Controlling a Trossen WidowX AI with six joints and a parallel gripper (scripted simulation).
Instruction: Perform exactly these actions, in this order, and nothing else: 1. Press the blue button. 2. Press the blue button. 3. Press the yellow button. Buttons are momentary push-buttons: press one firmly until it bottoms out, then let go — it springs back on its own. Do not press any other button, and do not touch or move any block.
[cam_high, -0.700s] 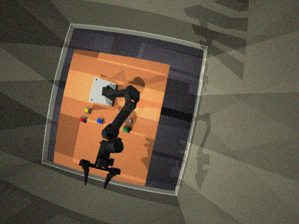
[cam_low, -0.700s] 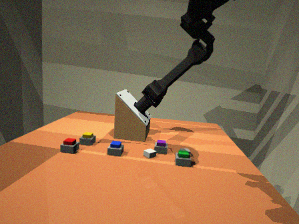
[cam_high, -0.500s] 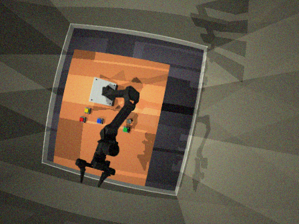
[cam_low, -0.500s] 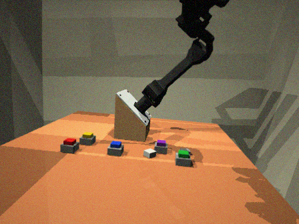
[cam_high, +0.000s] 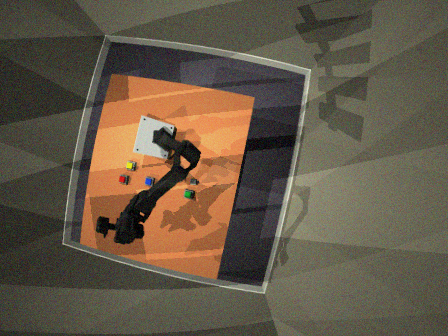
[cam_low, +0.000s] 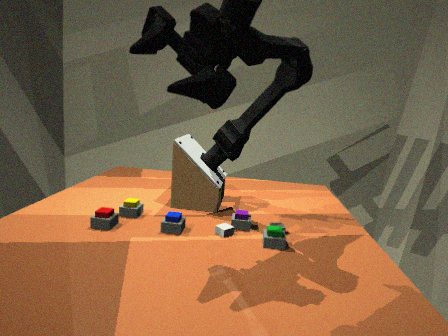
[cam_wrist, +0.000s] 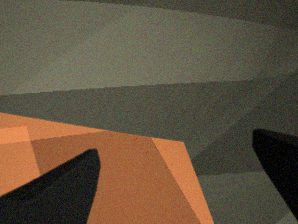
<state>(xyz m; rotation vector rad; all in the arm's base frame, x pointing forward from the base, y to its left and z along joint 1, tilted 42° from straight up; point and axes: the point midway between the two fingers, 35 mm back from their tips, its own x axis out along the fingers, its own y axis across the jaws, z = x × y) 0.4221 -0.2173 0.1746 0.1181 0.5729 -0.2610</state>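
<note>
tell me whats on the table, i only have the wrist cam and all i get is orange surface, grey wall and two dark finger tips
Observer: Five buttons sit in front of the arm's base: red, yellow, blue, purple and green.
Operator: any blocks near them
Observer: One white block lies between the blue and purple buttons, touching neither.
Operator: am i close to blue
Observer: No, the gripper hangs high in the air, well above the buttons.
Operator: fingers holding anything
Observer: Nothing, they stand wide open.
</note>
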